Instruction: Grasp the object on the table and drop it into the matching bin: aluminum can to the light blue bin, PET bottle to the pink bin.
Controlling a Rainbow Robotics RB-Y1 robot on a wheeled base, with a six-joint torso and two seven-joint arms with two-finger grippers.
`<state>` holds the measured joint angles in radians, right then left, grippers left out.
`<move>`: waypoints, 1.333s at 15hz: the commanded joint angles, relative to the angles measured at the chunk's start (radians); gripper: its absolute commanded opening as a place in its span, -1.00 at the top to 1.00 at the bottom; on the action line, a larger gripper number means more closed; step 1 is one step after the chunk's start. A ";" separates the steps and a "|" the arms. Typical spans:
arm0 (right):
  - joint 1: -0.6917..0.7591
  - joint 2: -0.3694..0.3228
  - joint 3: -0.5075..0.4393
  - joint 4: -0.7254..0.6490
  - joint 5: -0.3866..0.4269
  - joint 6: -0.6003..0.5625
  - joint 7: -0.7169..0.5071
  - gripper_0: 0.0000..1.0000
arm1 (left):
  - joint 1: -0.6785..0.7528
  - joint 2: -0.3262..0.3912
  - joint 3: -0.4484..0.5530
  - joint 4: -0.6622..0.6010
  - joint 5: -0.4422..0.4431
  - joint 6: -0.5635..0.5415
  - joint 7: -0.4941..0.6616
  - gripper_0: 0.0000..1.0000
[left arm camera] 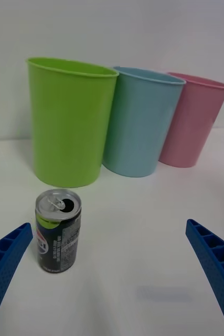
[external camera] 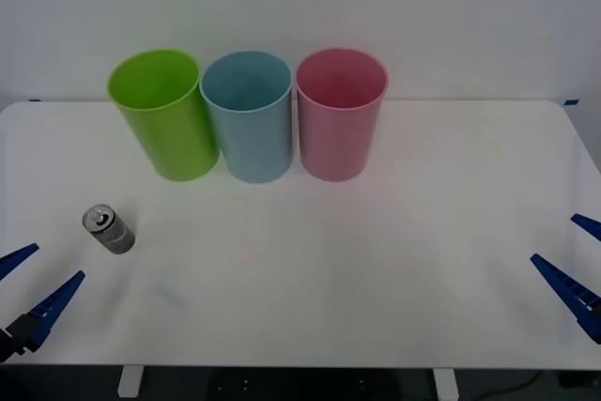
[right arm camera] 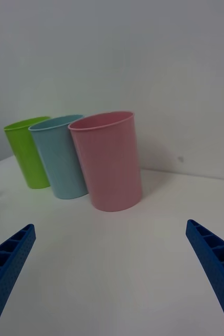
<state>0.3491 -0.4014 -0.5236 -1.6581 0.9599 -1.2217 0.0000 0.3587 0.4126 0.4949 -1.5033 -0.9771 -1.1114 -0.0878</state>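
A small dark grey aluminum can (external camera: 110, 228) (left arm camera: 58, 231) with a silver top stands upright on the white table (external camera: 376, 269), near its left side. My left gripper (external camera: 36, 284) (left arm camera: 112, 283) is open at the front left corner, a short way in front of the can and not touching it. The light blue bin (external camera: 248, 115) (right arm camera: 59, 156) (left arm camera: 140, 126) stands at the back, between a lime green bin (external camera: 164, 115) (left arm camera: 70, 121) and the pink bin (external camera: 340, 112) (right arm camera: 109, 160) (left arm camera: 193, 123). My right gripper (external camera: 580, 269) (right arm camera: 112, 283) is open at the front right edge, holding nothing.
The three bins stand side by side in a row along the back of the table, rims nearly touching. A white wall rises behind them. Bare tabletop stretches between the grippers and the bins.
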 commanded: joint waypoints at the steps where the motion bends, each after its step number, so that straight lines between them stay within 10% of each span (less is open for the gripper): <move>1: 0.000 0.000 0.000 0.000 0.000 0.000 0.000 -1.00 | -0.003 -0.002 -0.022 0.048 0.001 0.079 -0.084 -1.00; 20: 0.000 0.000 0.000 0.000 0.000 0.000 0.000 -1.00 | -0.279 -0.032 -0.121 0.413 0.028 0.211 -0.306 -1.00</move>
<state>0.3491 -0.4014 -0.5236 -1.6581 0.9599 -1.2217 0.0000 0.0945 0.3818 0.3754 -1.1077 -0.9488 -0.9003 -0.3694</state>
